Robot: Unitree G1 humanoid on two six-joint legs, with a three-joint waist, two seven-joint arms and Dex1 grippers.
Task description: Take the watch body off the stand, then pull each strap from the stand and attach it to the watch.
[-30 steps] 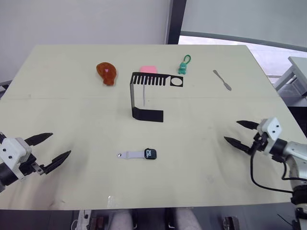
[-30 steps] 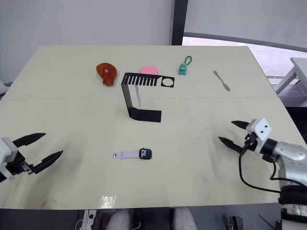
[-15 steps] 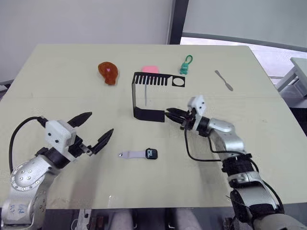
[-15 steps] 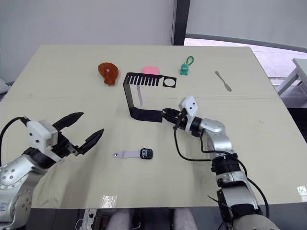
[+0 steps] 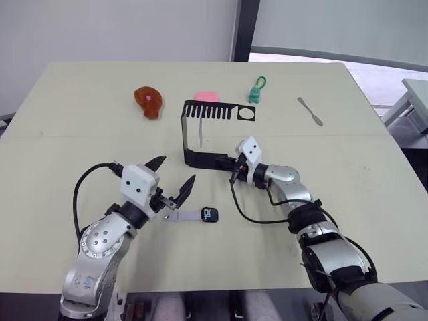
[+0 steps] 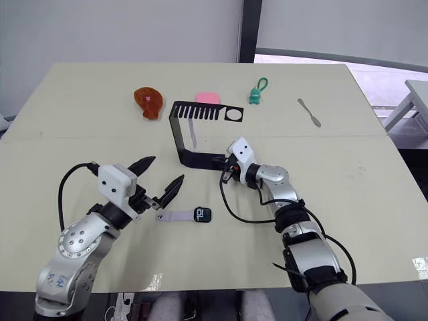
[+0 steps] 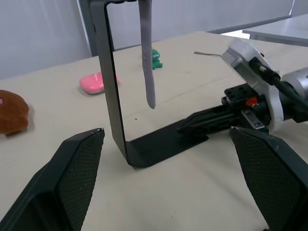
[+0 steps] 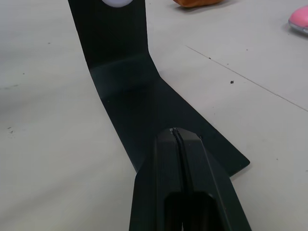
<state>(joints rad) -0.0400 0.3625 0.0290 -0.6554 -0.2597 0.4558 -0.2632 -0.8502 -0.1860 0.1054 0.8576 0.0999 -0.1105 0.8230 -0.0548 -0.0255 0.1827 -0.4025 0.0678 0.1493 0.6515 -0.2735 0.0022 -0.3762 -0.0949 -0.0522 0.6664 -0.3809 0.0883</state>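
The watch body (image 5: 210, 215) lies flat on the table (image 5: 348, 221), already off the stand (image 5: 204, 159), with one strap (image 5: 182, 216) joined to it and pointing toward nine o'clock. The second strap (image 5: 200, 134) hangs from the stand's slotted top, straight down beside the upright.

The right gripper (image 5: 232, 163) has its fingers pressed together, tips lying on the three o'clock end of the stand's flat base (in the right wrist view they lie on the black sheet). This looks like pinning the base so the light stand does not tip or slide when the strap is pulled.

The left gripper (image 5: 172, 180) hovers just at nine o'clock of the attached strap, fingers spread wide and aimed toward the stand at twelve o'clock. It seems placed either to steady the watch or to go up for the hanging strap.
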